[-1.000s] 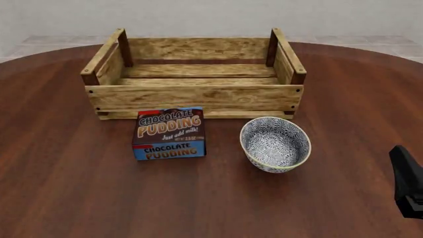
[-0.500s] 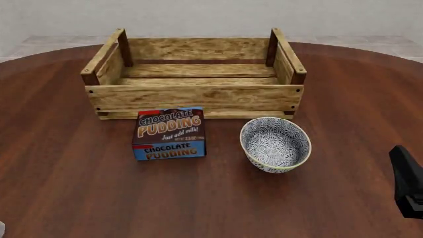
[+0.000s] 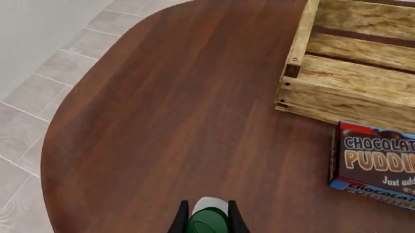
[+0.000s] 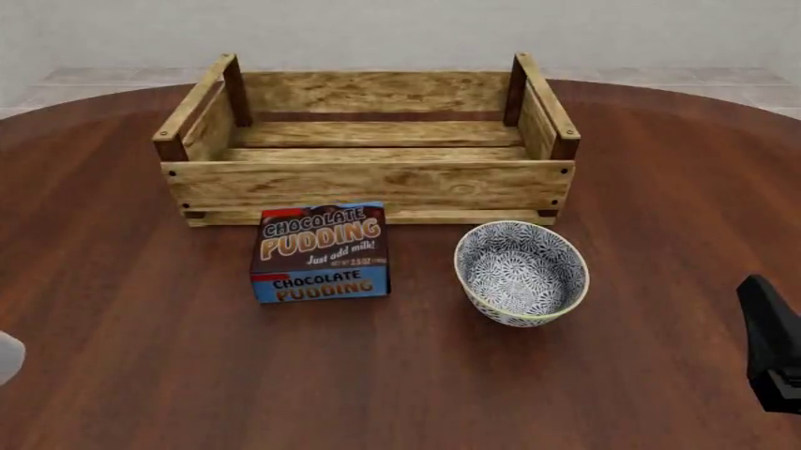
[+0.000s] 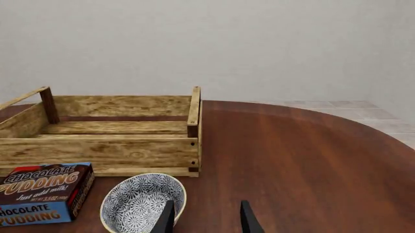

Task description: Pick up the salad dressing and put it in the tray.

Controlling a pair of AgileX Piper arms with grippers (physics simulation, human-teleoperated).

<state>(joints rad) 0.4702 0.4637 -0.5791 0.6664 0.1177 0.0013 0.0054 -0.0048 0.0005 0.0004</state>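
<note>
The salad dressing (image 3: 209,217), white with a green label, sits between the two dark fingers of my left gripper (image 3: 207,205), which is shut on it above the table's left part. In the front view only a pale bit of the salad dressing (image 4: 7,357) shows at the left edge; the left gripper itself is out of that frame. The tray (image 4: 370,141), a light-wood slatted crate, stands at the back centre with nothing in it, also seen as the tray (image 3: 350,73). My right gripper (image 5: 206,205) hovers open at the front right, near the bowl.
A chocolate pudding box (image 4: 321,251) lies just in front of the tray's left half. A blue-white patterned bowl (image 4: 521,272) stands to its right. The right arm's dark body (image 4: 770,342) is at the right edge. The round table's rim (image 3: 52,145) curves left of the held bottle.
In the front view the pale bottle at the left edge has risen from the bottom corner and shows more. The right arm, box, bowl and tray have not moved.
</note>
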